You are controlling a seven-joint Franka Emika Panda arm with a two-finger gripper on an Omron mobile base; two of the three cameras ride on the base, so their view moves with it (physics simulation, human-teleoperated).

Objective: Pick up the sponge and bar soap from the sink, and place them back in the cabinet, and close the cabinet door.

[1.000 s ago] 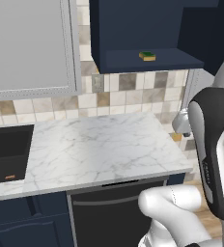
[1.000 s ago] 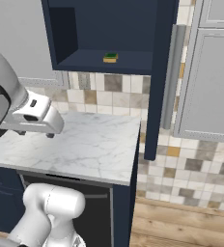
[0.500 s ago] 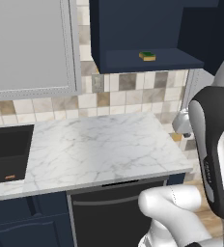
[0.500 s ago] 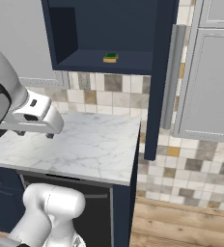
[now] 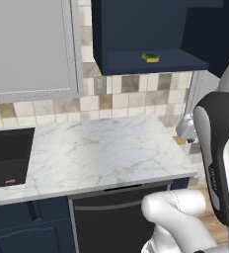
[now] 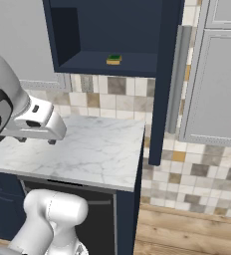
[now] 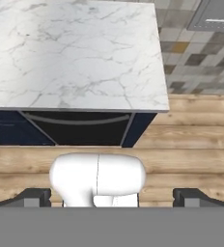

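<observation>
Far off to the pincer's left, the black sink (image 5: pixel 8 155) is set into the marble counter (image 5: pixel 101 150), and the bar soap (image 5: pixel 10 182) lies flat on its floor near the front edge, a small orange slab well apart from the hand. The pincer (image 6: pixel 37 141) hangs in front of the counter with its jaws spread wide and nothing between them; in the hand view the two dark fingertips (image 7: pixel 34 197) stand far apart at the bottom corners, looking down past the counter's front edge at a wood floor (image 7: pixel 181 149). Above and beyond the pincer, the navy cabinet (image 6: pixel 102 64) stands open, and the sponge (image 6: pixel 114 60) lies flat on its shelf, green face up. To the right of that, the cabinet door (image 6: pixel 162 74) is swung outward, its silver handle (image 6: pixel 176 79) upright.
</observation>
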